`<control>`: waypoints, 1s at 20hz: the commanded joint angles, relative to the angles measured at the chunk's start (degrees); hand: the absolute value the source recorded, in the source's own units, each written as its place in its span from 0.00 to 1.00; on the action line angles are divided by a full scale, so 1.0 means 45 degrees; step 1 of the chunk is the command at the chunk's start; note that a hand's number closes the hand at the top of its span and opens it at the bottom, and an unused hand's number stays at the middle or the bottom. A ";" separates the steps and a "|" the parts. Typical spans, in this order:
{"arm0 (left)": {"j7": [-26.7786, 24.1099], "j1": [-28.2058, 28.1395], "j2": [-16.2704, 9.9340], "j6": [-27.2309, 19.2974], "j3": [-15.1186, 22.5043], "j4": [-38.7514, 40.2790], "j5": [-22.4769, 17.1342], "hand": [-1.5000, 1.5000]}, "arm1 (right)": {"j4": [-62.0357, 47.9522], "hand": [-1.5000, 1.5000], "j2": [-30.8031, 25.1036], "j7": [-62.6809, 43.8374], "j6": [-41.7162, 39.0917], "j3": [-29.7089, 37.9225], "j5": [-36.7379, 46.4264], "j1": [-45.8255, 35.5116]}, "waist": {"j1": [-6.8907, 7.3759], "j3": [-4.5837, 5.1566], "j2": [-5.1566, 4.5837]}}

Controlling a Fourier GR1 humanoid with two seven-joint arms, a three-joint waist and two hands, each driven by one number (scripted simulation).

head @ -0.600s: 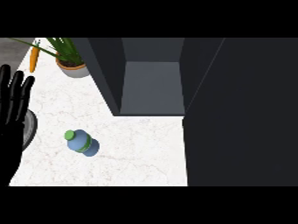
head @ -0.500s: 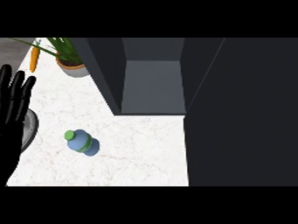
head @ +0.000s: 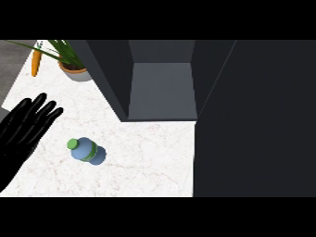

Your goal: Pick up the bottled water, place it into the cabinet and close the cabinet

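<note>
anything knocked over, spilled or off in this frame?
Nothing stands out. The bottled water stands on the counter, cap on, no spill, in front of the open cabinet. The left hand is open beside it, apart from it. The potted plant is upright at the back.

Bright even light on counter [head: 147, 152], dark cabinet [head: 256, 115] side, faint shadows

No readable text, labels, brands or numbers anywhere: the bottled water [head: 86, 150] shows only a plain green band and cap, and the cabinet [head: 161, 83] faces are blank.
</note>
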State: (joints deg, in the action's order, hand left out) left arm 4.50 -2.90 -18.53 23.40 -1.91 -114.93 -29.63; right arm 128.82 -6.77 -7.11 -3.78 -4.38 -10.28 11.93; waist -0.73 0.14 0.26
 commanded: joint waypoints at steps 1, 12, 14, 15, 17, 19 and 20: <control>0.1394 -0.0421 -0.1401 0.1007 -0.1028 -0.0330 -0.2526 0.00 | 0.2197 0.00 -0.0202 -0.1059 -0.0475 -0.0293 -0.1100 0.2211 | -0.0027 -0.0033 0.0039; 0.1386 -0.2577 -0.1353 0.2706 -0.2390 -0.0502 -0.2798 0.00 | 0.4100 0.00 -0.0033 -0.1009 -0.0715 -0.0789 -0.0806 0.4414 | 0.0095 -0.0030 -0.0009; 0.1733 -0.2686 -0.1154 0.2366 -0.2287 -0.1118 -0.2629 0.00 | 0.4238 0.00 0.0352 -0.0707 -0.0686 -0.1774 0.0231 0.5021 | 0.0082 -0.0031 -0.0003; 0.0994 -0.1961 -0.0591 0.2850 -0.1923 0.0261 -0.1468 0.00 | 0.4030 0.00 0.0146 -0.0272 -0.1025 -0.1504 0.0048 0.5299 | -0.0002 -0.0027 -0.0019; 0.1354 -0.1640 -0.0534 0.2035 -0.2036 -0.0282 -0.1386 0.00 | 0.4882 0.00 0.0038 -0.0679 -0.0826 -0.1855 0.0258 0.5633 | -0.0020 -0.0026 -0.0010; 0.0555 -0.1567 0.0114 0.2571 -0.1793 0.0935 -0.0131 0.00 | 0.4516 0.00 -0.0107 -0.0773 -0.0898 -0.1025 -0.0784 0.5292 | -0.0002 -0.0025 -0.0037; 0.1080 -0.1729 -0.0218 0.2082 -0.2298 0.0153 -0.0937 0.00 | 0.4538 0.00 -0.0025 0.0038 -0.1319 -0.1656 -0.0260 0.6420 | -0.0020 -0.0032 -0.0004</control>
State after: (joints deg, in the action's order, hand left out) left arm 9.24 -11.43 -20.40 34.01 -10.89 -114.63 -35.12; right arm 139.74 -6.01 -5.91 -8.25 -11.18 -9.61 33.60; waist -0.61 0.02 0.17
